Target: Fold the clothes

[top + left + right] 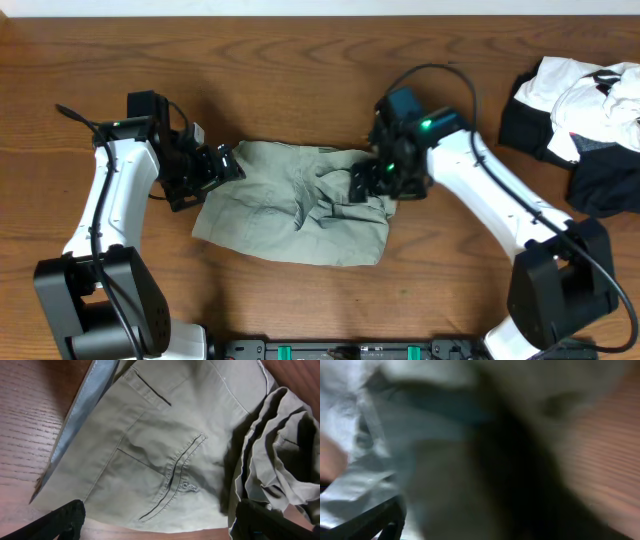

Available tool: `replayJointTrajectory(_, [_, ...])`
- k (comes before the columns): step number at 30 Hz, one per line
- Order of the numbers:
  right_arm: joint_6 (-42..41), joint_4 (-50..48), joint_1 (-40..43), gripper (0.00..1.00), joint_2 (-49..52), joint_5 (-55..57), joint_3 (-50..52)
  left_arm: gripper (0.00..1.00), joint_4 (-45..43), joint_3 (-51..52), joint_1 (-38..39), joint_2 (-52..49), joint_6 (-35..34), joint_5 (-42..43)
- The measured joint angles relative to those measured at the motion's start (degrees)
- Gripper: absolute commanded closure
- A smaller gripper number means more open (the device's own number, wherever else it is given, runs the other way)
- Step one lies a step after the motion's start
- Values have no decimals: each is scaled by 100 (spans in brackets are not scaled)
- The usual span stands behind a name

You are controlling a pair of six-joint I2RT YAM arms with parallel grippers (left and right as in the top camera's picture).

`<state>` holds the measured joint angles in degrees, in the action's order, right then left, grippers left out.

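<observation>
Left pincer (222,163) stands wide at the left edge of the khaki clothes (280,215), which lie crumpled mid-counter (300,60). Across them the right pincer (362,180) hovers open over the bunched right side, its own view being a blur. We judge the fold needs that bunch drawn flat first, then both corners caught cleanly. Beyond, a black-and-white heap (585,110) is cut off by the frame.

Table (300,60): brown wood, grain running lengthwise.
Heap of garments (585,120): white pieces (590,95) crumpled on top of black ones (610,185), lying at the table's far right side, partly cut off.
</observation>
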<state>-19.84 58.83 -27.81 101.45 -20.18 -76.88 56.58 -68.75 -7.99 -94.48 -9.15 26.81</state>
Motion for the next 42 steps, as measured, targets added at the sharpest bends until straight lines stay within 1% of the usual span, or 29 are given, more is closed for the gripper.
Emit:
replayJointTrajectory(3, [-31, -269, -304, 8, 0, -306, 17, 2, 0, 0, 0, 0, 0, 0])
replayJointTrajectory(8, [-173, -592, -780, 7, 0, -555, 17, 2, 0, 0, 0, 0, 0, 0])
replayJointTrajectory(16, [-546, -1145, -1360, 9, 17, -527, 26, 2, 2, 0, 0, 0, 0, 2])
replayJointTrajectory(19, [-610, -1255, -1434, 22, 39, -446, 46, 2, 2, 0, 0, 0, 0, 0])
replayJointTrajectory(20, [-647, -1252, -1462, 25, 42, -391, 48, 2, 2, 0, 0, 0, 0, 2])
replayJointTrajectory(22, [-695, -1222, -1482, 25, 37, -275, 44, 2, 2, 0, 0, 0, 0, 0])
replayJointTrajectory(26, [-710, -682, -1482, 20, -96, 195, -79, 2, 2, 0, 0, 0, 9, 2])
replayJointTrajectory(27, [-713, -452, -1480, 20, -205, 415, -170, 2, 2, 0, 0, 0, 20, 2])
replayJointTrajectory(28, [-713, -317, -1473, 24, -337, 570, -236, 2, 0, 0, 0, 0, 22, 2])
replayJointTrajectory(29, [-702, -157, -1453, 30, -511, 769, -332, 2, 2, 0, 0, 0, 22, 0])
replayJointTrajectory(31, [-691, 81, -1360, 44, -942, 1185, -490, 2, 0, 0, 0, 0, 24, 0])
replayJointTrajectory(33, [-713, 227, -1185, 54, -1340, 1513, -616, 2, 0, 0, 0, 0, 28, 0])
replayJointTrajectory(35, [-737, 286, -931, 60, -1582, 1729, -691, 2, 0, 0, 0, 0, 39, 2])
replayJointTrajectory(39, [-778, 289, -474, 85, -1550, 1853, -684, 2, 0, 0, 0, 0, 42, 0])
replayJointTrajectory(42, [-787, 136, -302, 99, -1421, 1864, -520, 2, 0, 0, 0, 0, 42, 0])
